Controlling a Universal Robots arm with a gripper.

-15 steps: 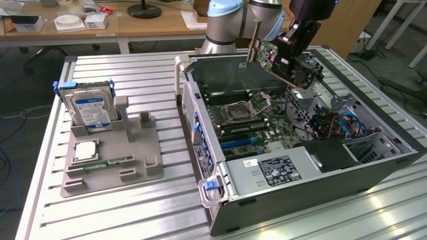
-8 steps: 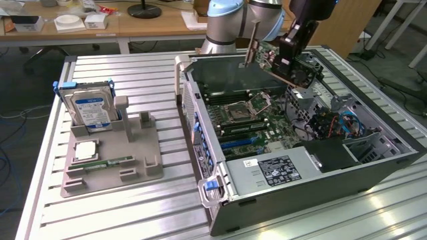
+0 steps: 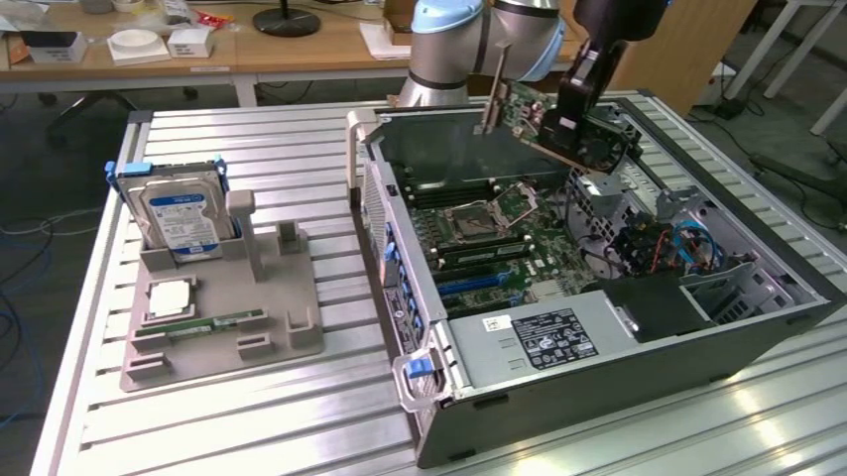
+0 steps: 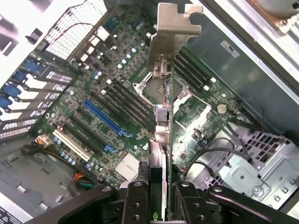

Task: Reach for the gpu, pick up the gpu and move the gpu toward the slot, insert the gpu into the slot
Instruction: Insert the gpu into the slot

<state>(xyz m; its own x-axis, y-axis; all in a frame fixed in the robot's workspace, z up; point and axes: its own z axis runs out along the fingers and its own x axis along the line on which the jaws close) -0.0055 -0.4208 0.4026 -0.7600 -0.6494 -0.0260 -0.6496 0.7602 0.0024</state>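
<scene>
The hand (image 4: 161, 192) clasps the gpu (image 4: 164, 88) over the open case (image 3: 596, 362) on a slatted table (image 3: 265, 416), desks (image 3: 311, 52) behind.

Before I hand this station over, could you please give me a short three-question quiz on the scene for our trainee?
1. True or false: the gpu is already seated in the motherboard.
2. What do the fingers grip? A) a memory stick B) the gpu C) a cable
3. What stands upright in the grey holder?
Key: 1 false, it is held above the board; 2 B; 3 the hard drive.
</scene>
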